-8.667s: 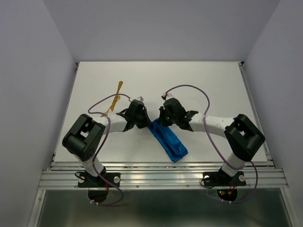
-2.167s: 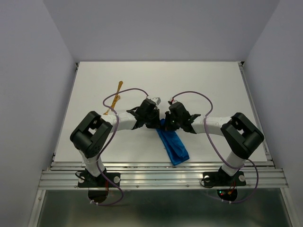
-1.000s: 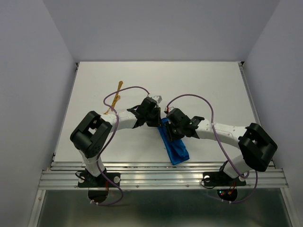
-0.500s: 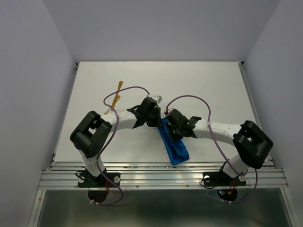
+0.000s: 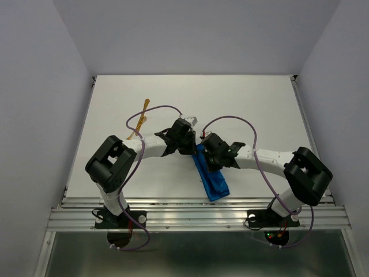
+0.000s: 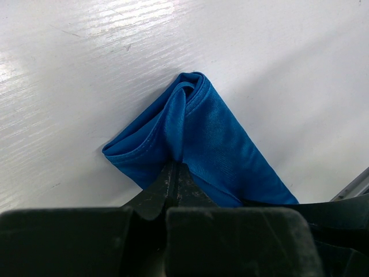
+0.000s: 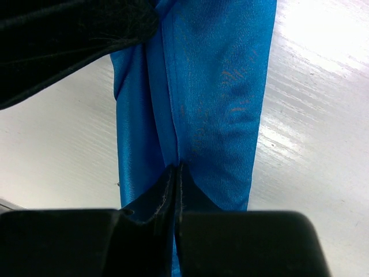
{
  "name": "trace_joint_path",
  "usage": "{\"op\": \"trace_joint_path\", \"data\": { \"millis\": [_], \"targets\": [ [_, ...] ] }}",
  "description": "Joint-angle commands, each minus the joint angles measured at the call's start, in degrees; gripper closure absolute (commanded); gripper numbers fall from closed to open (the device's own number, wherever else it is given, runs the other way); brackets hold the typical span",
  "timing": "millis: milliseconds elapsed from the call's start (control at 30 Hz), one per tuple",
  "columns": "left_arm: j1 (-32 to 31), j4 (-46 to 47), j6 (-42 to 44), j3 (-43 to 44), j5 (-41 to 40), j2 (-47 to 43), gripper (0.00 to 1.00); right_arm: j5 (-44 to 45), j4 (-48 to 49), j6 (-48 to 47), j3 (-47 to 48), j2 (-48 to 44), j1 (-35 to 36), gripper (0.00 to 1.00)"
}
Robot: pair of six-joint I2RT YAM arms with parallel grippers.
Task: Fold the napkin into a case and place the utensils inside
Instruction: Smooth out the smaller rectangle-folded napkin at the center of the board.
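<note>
The bright blue napkin [image 5: 211,178] lies folded into a narrow strip near the table's front middle, slanting toward the front right. My left gripper [image 6: 176,163] is shut on a pinched fold at the napkin's [image 6: 213,138] far end. My right gripper [image 7: 176,167] is shut on a crease along the top of the napkin [image 7: 219,98], a little further down the strip. In the top view both grippers meet over the strip's upper end, left [image 5: 192,149] and right [image 5: 206,158]. The golden-orange utensils [image 5: 141,120] lie on the table at the back left, away from both grippers.
White table [image 5: 253,104] with a raised rail along the front edge [image 5: 196,202]. Purple cables [image 5: 230,124] loop above both wrists. Grey walls enclose the left, right and back.
The right gripper has closed onto the napkin's crease over the last second. The left gripper has stayed shut on the far end, and the napkin has barely shifted.
</note>
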Motion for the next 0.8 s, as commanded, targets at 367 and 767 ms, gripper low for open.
{"op": "trace_joint_path", "data": {
  "millis": [367, 767],
  "targets": [
    [0.12, 0.81, 0.58, 1.22, 1.24, -0.65, 1.0, -1.43, 4.66, 0.1, 6.1, 2.54, 0.91, 0.99],
    [0.03, 0.63, 0.58, 2.1, 1.16, 0.32, 1.0, -1.61, 6.6, 1.24, 3.73, 4.57, 0.91, 0.99]
  ]
}}
